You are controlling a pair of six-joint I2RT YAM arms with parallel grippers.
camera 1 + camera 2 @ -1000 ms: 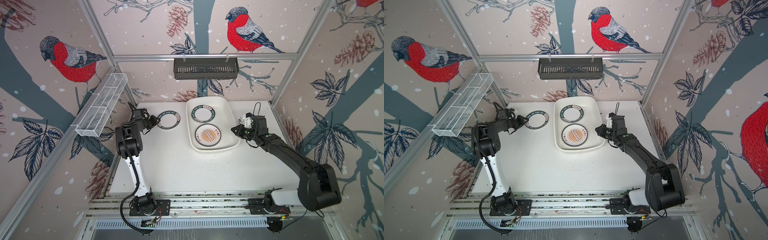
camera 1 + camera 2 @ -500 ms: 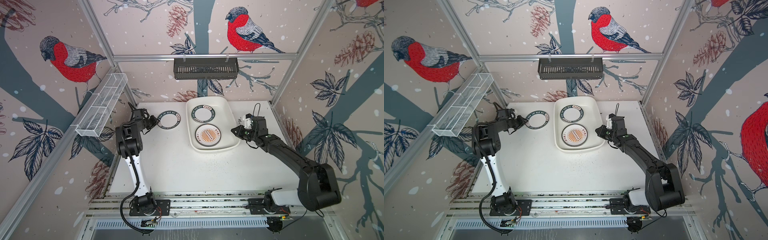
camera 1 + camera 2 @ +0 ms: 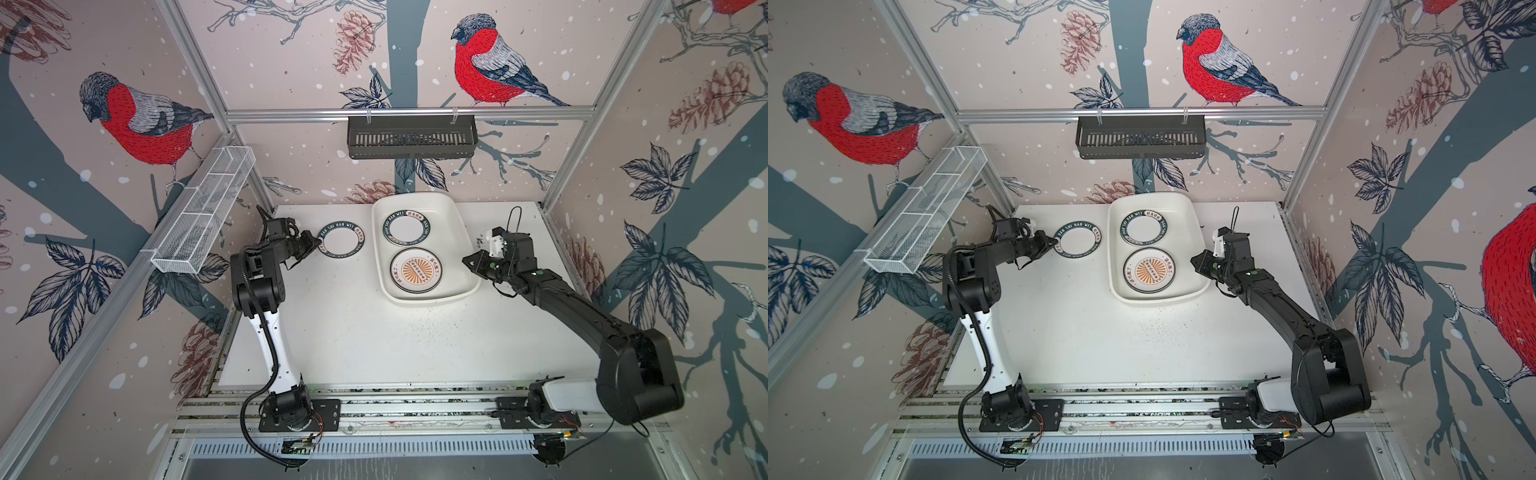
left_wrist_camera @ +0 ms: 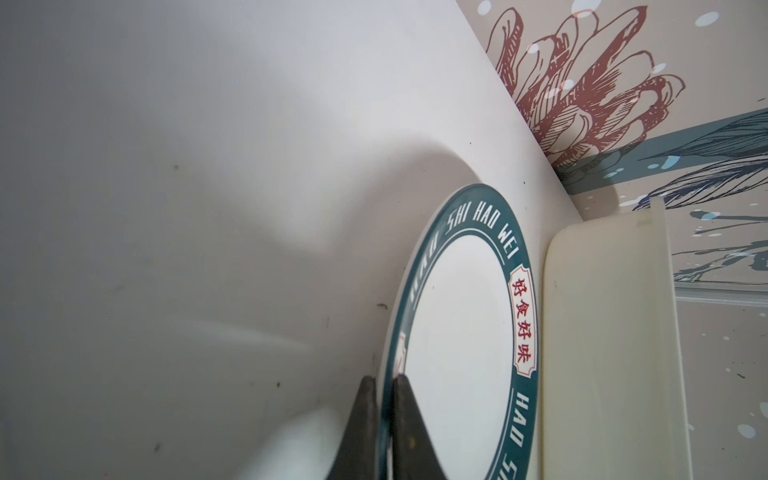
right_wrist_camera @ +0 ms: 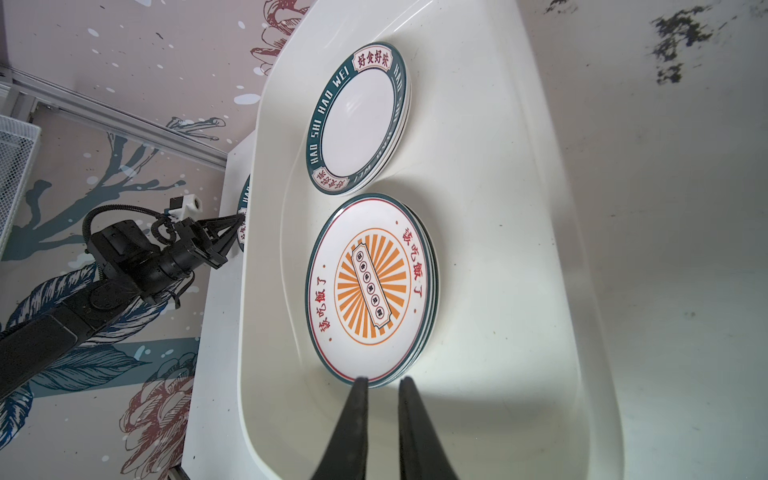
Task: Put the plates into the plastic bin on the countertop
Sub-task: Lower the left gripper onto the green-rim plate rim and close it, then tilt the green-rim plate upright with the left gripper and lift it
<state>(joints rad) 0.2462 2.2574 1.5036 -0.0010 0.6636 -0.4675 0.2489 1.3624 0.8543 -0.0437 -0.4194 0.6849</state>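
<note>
Speckled matt white worktop [image 3: 374, 340] carries a glossy white rounded-rectangular plastic bin [image 3: 456, 245], its long axis running near to far. Round shallow plates lie flat and face up inside: nearer, a stack topped by an orange sunburst plate [image 3: 416, 270], with the right claw [image 3: 465, 262] beside it at the bin's right rim, a narrow gap between its fingers, empty; farther, a teal lettered-rim plate [image 3: 406, 228]. Just left of the bin, the left claw [image 4: 384, 382] is pinched onto the rim of a loose teal-rimmed plate [image 3: 341, 240]

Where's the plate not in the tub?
In both top views the loose plate sits on the countertop left of the plastic bin, its rim in the left pincer.
</note>
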